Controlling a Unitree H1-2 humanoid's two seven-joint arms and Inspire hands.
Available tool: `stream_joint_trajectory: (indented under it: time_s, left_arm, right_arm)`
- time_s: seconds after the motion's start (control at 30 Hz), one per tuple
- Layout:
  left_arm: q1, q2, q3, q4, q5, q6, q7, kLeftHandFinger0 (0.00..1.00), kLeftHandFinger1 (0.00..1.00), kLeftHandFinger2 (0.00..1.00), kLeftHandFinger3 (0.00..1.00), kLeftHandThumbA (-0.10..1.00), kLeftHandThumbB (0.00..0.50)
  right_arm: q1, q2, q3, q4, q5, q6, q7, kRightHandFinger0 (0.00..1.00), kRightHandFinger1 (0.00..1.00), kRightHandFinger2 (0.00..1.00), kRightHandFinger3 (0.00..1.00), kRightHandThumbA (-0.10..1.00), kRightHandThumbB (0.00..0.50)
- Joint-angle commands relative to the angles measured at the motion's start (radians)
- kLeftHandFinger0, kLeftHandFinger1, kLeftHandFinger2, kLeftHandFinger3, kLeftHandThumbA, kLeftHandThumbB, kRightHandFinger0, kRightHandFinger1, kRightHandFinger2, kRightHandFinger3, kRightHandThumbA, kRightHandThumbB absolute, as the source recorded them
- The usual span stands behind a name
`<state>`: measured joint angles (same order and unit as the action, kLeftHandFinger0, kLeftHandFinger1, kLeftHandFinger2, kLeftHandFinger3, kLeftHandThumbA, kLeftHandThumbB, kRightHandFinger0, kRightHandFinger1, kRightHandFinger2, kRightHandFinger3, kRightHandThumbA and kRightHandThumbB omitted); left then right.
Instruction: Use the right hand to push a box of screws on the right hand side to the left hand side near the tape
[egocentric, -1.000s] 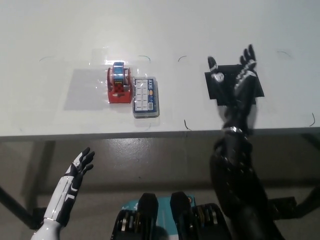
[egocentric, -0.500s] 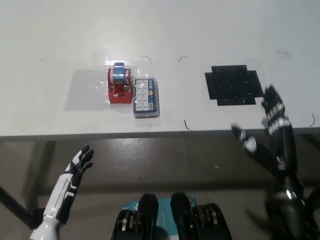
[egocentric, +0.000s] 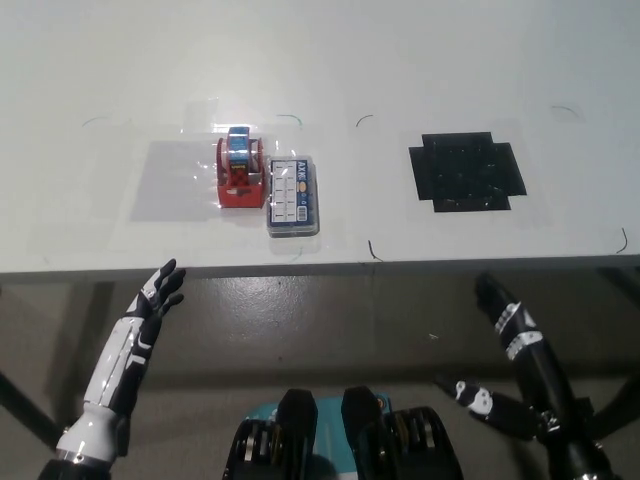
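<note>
The box of screws lies flat on the white table, left of the frame's centre, touching the right side of the red tape dispenser. A black square mat sits well apart at upper right. The black right hand hangs below the table edge at lower right, fingers spread, holding nothing. The white left hand rests at lower left, open.

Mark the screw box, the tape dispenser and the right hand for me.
screw box (egocentric: 292, 196): head view, middle of its clear lid.
tape dispenser (egocentric: 239, 176): head view, on its red body.
right hand (egocentric: 512, 322): head view, middle of the black hand, below the table edge.
</note>
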<state>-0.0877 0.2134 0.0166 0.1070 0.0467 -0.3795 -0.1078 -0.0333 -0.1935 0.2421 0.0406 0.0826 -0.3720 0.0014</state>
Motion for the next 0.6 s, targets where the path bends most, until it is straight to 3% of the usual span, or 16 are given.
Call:
stream_joint_trajectory:
  time_s: [0.0, 0.2, 0.43, 0.57]
  left_arm:
    - [-0.019, 0.016, 0.009, -0.029, -0.015, -0.002, -0.003, 1.0, 1.0, 1.0, 1.0, 1.0, 0.175]
    - [-0.027, 0.017, 0.005, -0.032, -0.026, 0.016, -0.012, 1.0, 1.0, 1.0, 1.0, 1.0, 0.185]
    - [-0.029, 0.011, -0.005, -0.021, -0.019, -0.001, -0.012, 1.0, 1.0, 1.0, 1.0, 1.0, 0.169]
    - [-0.026, 0.009, -0.008, -0.025, -0.023, 0.008, -0.014, 1.0, 1.0, 1.0, 1.0, 1.0, 0.181]
  right_arm:
    - [-0.006, 0.031, 0.001, 0.037, 0.004, -0.056, 0.055, 1.0, 1.0, 1.0, 1.0, 1.0, 0.264]
    - [-0.025, 0.064, -0.017, 0.079, 0.007, -0.054, 0.066, 1.0, 1.0, 1.0, 1.0, 1.0, 0.265]
    - [-0.029, 0.095, -0.037, 0.126, 0.028, -0.06, 0.087, 1.0, 1.0, 1.0, 1.0, 1.0, 0.212]
    - [-0.044, 0.114, -0.054, 0.162, 0.032, -0.094, 0.091, 1.0, 1.0, 1.0, 1.0, 1.0, 0.224]
